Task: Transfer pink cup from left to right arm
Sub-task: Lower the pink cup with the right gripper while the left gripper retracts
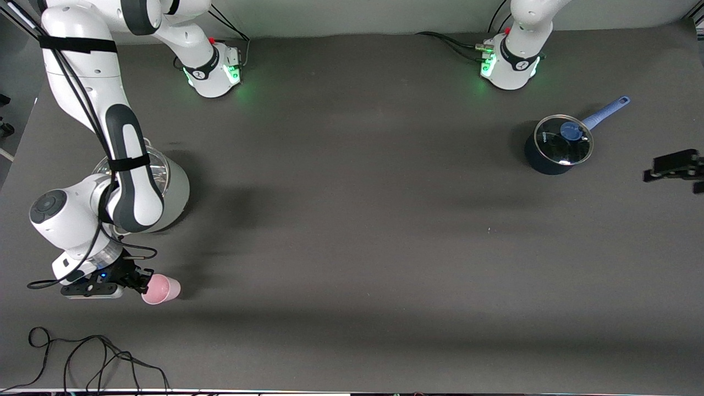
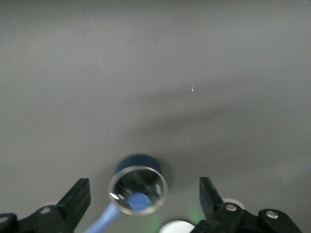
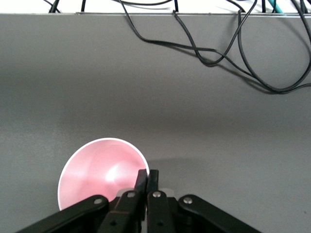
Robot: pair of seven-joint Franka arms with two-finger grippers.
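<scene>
My right gripper (image 1: 144, 279) is shut on the rim of the pink cup (image 1: 162, 289), low over the table at the right arm's end, toward the front camera. In the right wrist view the fingers (image 3: 147, 174) pinch the cup's wall, one inside and one outside, and the cup's open mouth (image 3: 99, 167) faces the camera. I cannot tell whether the cup touches the table. My left gripper (image 1: 674, 165) is open and empty, up in the air at the left arm's end of the table; in its wrist view the gripper (image 2: 144, 189) frames the saucepan below.
A dark saucepan with a blue handle and glass lid (image 1: 558, 144) stands near the left arm's base, also in the left wrist view (image 2: 138, 187). A silver pot with a glass lid (image 1: 168, 184) sits under the right arm. Black cables (image 1: 82, 357) lie along the front edge.
</scene>
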